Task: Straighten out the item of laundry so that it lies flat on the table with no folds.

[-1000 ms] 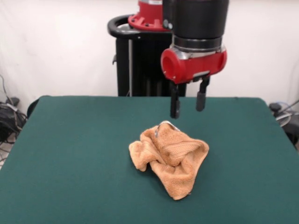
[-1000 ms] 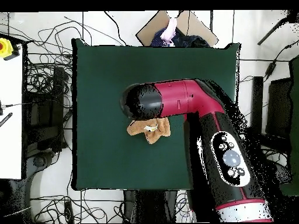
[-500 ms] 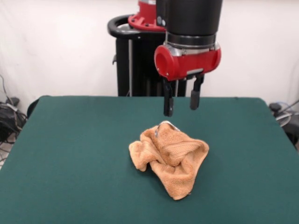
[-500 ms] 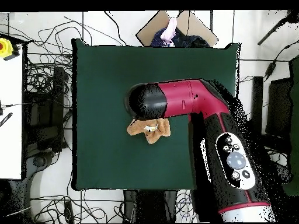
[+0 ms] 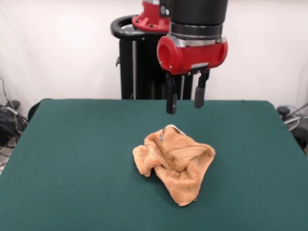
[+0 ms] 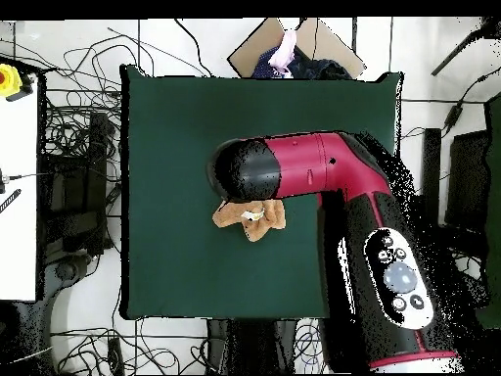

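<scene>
The item of laundry (image 5: 175, 162) is an orange-tan towel, crumpled in a heap with several folds near the middle of the green table (image 5: 72, 159). A woven band shows across its top fold. My gripper (image 5: 183, 106) hangs open above the towel's far edge, well clear of it, with nothing between its fingers. In the overhead view the arm covers part of the towel (image 6: 250, 219) and hides the gripper; the table (image 6: 166, 147) spreads wide around it.
Tangled cables (image 6: 68, 127) lie on the floor left of the table in the overhead view. A cardboard piece (image 6: 294, 44) lies beyond the table's top edge. A white surface (image 6: 20, 196) stands at the left.
The gripper has risen and shifted slightly left in the front view, staying open. The towel has not moved.
</scene>
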